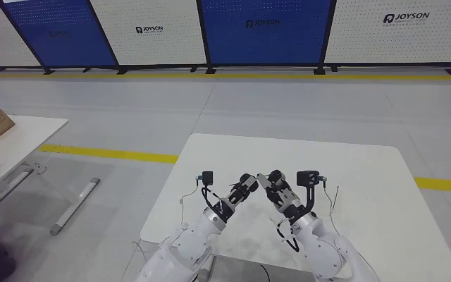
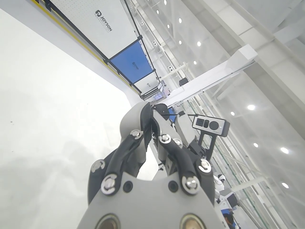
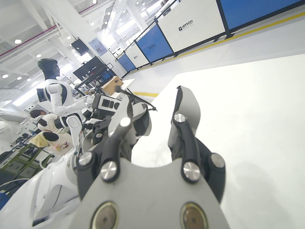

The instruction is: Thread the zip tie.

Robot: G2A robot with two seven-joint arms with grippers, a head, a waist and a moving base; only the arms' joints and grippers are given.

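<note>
We found the left end effector (image 2: 150,114) raised above the near half of the surface (image 1: 352,162). Its fingers were pressed together on the zip tie (image 3: 143,101), a thin dark strip that stuck out from the pinch and ran slantwise above the surface. We judged that it was held up off the surface, rather than laid flat, so that a free end was reachable in open air. The right end effector (image 3: 155,96) hung over the same near half of the surface, just beside the left one and tilted toward it, with its fingers spread and an end of the strip reaching into the gap between them. We took that spread as readiness to close on the free part of the strip, so the threading looked to us not yet begun. Much was unclear. We could not tell which end of the zip tie was the head and which the tail, since the farther end blurred out against the room behind. How much of the strip lay inside the pinch was hidden by the left fingers (image 2: 133,120). Seen from above the surface, the two end effectors crowded together and the strip was too thin for us to pick out, so we could not say whether the right fingers touched it.
</note>
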